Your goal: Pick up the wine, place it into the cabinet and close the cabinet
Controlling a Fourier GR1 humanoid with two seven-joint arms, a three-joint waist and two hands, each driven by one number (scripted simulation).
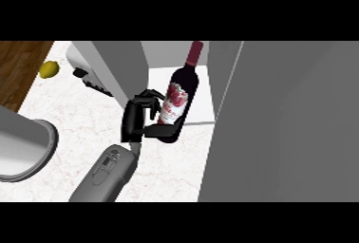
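A dark wine bottle (pixel 179 90) with a red-and-white label and a dark red capped neck leans in the opening of the grey cabinet (pixel 273 118). Its neck points to the back, and its base is by the front edge of the white shelf (pixel 204 102). My left hand (pixel 135 118) is at the bottle's left side. Its fingers curl round the body near the label and the thumb wraps across the front just above the base. The cabinet's right door (pixel 294 142) stands open and fills the right of the view. My right hand does not show.
A second open door panel (pixel 119 61) stands left of the opening. Beside it is a white appliance (pixel 85 75). A yellow lemon (pixel 48 70) lies by the counter's wooden edge at the upper left. A large grey round pot (pixel 24 152) sits at the lower left.
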